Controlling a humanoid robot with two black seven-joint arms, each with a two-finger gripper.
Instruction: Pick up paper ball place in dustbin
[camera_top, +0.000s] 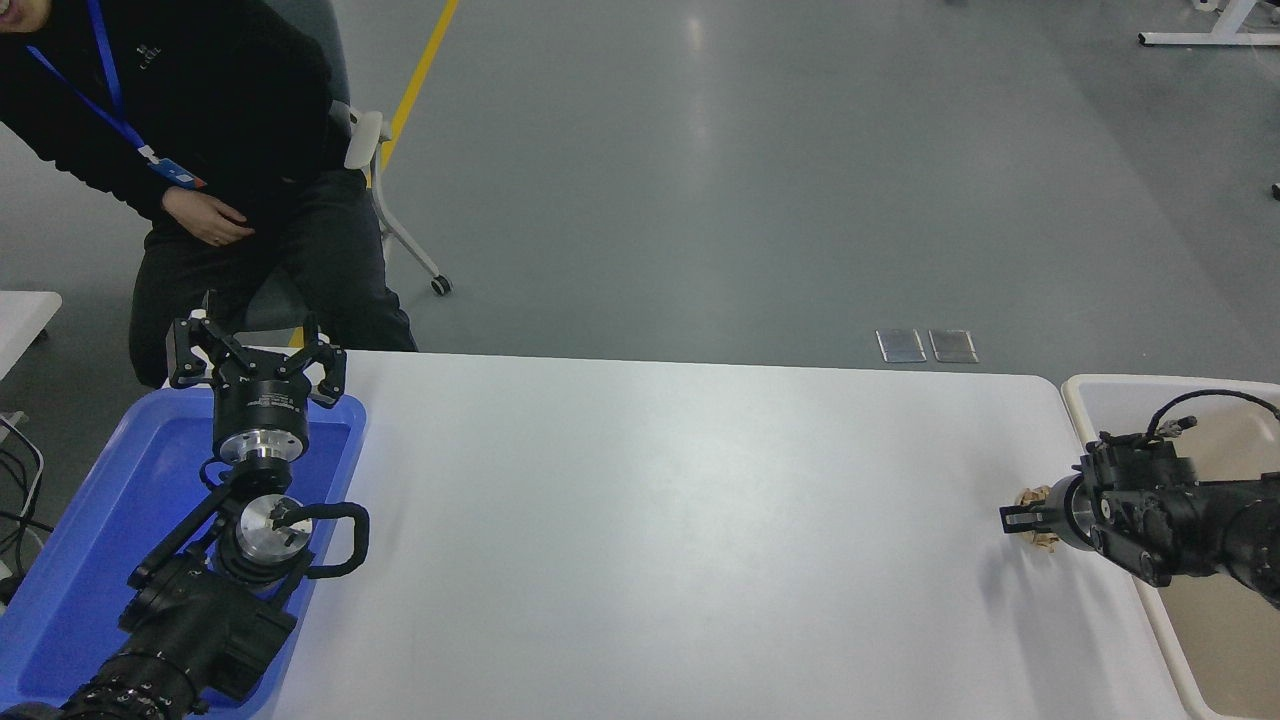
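Observation:
The paper ball (1034, 495) is a small tan wad near the table's right edge. It sits between the fingers of my right gripper (1018, 517), which is shut on it, and bits of paper show above and below the fingers. The right arm comes in from the right edge across the dustbin (1078, 404), a beige bin with an off-white rim beside the table's right end. The ball is just left of the bin's rim. My left gripper (255, 358) is open and parked over the blue tray at the lower left.
A shallow blue tray (90, 540) lies at the table's left end under the left arm. A person in dark clothes (230, 150) sits on a chair at the far left. The white table (660, 520) spans the middle.

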